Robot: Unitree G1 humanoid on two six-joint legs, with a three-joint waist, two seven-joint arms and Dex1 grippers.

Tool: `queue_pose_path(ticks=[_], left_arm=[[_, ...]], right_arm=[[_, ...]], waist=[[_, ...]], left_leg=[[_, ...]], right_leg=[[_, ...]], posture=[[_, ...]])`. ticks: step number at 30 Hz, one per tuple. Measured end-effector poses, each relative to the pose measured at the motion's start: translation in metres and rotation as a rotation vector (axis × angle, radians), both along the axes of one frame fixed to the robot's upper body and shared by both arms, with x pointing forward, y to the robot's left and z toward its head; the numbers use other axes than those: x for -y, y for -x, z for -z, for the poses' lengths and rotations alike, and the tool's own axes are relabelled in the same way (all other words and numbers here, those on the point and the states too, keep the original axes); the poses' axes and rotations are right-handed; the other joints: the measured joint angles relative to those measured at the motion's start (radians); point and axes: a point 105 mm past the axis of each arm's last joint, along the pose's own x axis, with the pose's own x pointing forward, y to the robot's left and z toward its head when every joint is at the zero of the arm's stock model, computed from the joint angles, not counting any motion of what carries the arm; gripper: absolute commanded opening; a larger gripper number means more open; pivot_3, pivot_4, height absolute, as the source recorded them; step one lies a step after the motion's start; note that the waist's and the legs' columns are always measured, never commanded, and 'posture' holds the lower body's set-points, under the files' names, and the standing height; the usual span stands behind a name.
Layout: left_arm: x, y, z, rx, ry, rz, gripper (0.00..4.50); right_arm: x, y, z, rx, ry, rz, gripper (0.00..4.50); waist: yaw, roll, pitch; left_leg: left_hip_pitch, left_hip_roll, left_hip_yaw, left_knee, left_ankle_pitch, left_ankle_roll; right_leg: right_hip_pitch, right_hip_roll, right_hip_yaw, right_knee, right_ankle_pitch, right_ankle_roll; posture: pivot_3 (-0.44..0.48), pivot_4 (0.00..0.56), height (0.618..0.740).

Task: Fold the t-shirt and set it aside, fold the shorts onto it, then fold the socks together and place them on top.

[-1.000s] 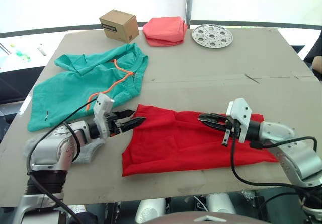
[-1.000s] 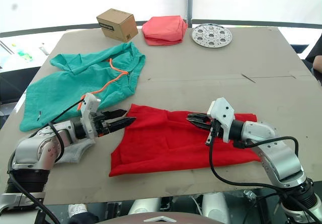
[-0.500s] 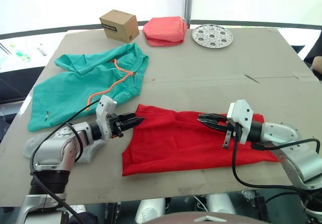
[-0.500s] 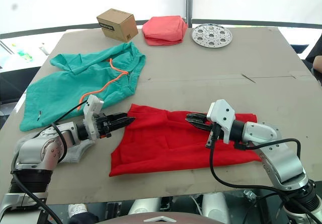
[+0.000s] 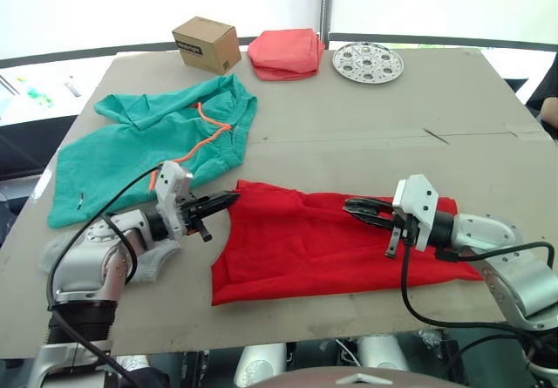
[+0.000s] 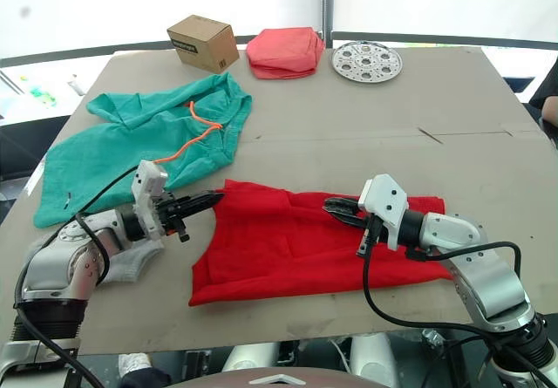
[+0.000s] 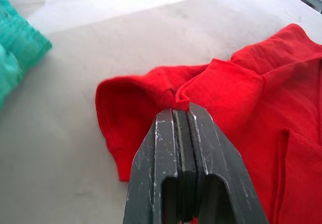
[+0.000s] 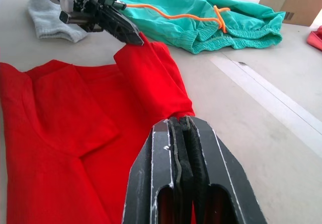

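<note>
The red t-shirt (image 5: 305, 248) lies spread across the near part of the table. My left gripper (image 5: 228, 200) is shut on its upper left corner, and the cloth bunches at the fingertips (image 7: 178, 114). At the middle of the shirt's far edge, my right gripper (image 5: 350, 205) is shut on a ridge of red cloth (image 8: 176, 90). The teal shorts (image 5: 139, 144) with an orange drawstring (image 5: 205, 131) lie crumpled at the left. A grey sock (image 5: 153, 266) lies under my left forearm, mostly hidden.
A cardboard box (image 5: 206, 44), a salmon-pink cloth bundle (image 5: 285, 52) and a round perforated metal plate (image 5: 368, 61) stand along the far edge. The table's (image 5: 366, 135) front edge runs just below the shirt's hem.
My left gripper has closed from wide open onto the shirt's left corner and drawn back slightly to the left. The right gripper has stayed in place.
</note>
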Motion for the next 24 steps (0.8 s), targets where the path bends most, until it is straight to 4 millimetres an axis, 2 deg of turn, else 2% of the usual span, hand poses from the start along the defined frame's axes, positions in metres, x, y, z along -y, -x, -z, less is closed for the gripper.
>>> queue_pose_path(ticks=[4,9,12,13,14,15,17,18,24], left_arm=[[0.005,0.011,-0.006,0.128,-0.060,0.070,0.05],[0.008,0.015,-0.011,0.262,-0.122,0.112,0.05],[0.010,0.017,-0.010,0.283,-0.133,0.136,1.01],[0.010,0.016,-0.009,0.281,-0.132,0.131,1.59],[0.010,0.014,-0.008,0.279,-0.133,0.123,1.95],[0.009,0.013,-0.007,0.275,-0.132,0.115,2.67],[0.007,0.011,-0.005,0.269,-0.130,0.100,3.59],[0.007,0.011,-0.005,0.267,-0.130,0.098,3.87],[0.001,0.009,0.006,0.189,-0.128,0.066,3.87]], right_arm=[[0.001,0.000,0.002,-0.009,0.003,0.006,0.00],[0.002,0.000,0.005,-0.015,0.009,0.014,0.00],[0.002,-0.001,0.005,-0.015,0.012,0.016,0.00],[0.002,-0.001,0.006,-0.016,0.012,0.017,0.00],[0.003,-0.001,0.006,-0.017,0.012,0.017,0.00],[0.003,-0.001,0.006,-0.020,0.013,0.019,0.00],[0.003,-0.002,0.008,-0.028,0.015,0.023,0.00],[0.003,-0.002,0.008,-0.029,0.016,0.024,0.00],[0.005,-0.001,0.011,-0.042,0.023,0.034,0.00]], waist=[[0.000,0.000,0.000],[0.001,0.000,0.000],[0.001,0.000,0.000],[0.001,0.000,0.000],[0.001,0.000,0.000],[0.001,0.000,0.000],[0.001,0.000,0.000],[0.001,0.000,0.000],[0.000,0.000,0.000]], left_leg=[[0.000,0.000,0.000,0.000,-0.001,-0.002],[0.000,0.000,0.000,0.000,-0.003,0.000],[0.000,0.000,0.000,0.000,-0.003,0.002],[0.000,0.000,0.000,0.000,-0.002,0.003],[0.000,0.000,0.000,0.000,-0.002,0.003],[0.000,0.000,0.000,0.000,-0.002,0.004],[0.000,0.000,0.000,0.000,-0.002,0.004],[0.000,0.000,0.000,0.000,-0.002,0.004],[0.000,0.000,0.000,0.000,-0.002,0.004]], right_leg=[[0.000,0.000,0.000,0.000,0.000,-0.002],[0.000,-0.001,0.000,0.000,-0.001,-0.002],[0.000,0.000,0.000,0.000,-0.001,-0.001],[0.000,0.000,-0.001,0.000,0.000,-0.001],[0.000,0.000,-0.001,0.000,0.000,0.000],[0.000,0.000,-0.001,0.000,0.000,0.000],[0.000,0.000,-0.001,0.000,0.000,0.000],[0.000,0.000,-0.001,0.000,0.000,0.000],[0.000,0.000,-0.001,0.000,0.000,0.000]], posture=[[0.000,0.150,0.736],[0.000,0.150,0.736],[0.000,0.150,0.736],[0.000,0.150,0.736],[0.000,0.150,0.736],[0.000,0.150,0.736],[0.000,0.150,0.736],[0.000,0.150,0.736],[0.000,0.150,0.736]])
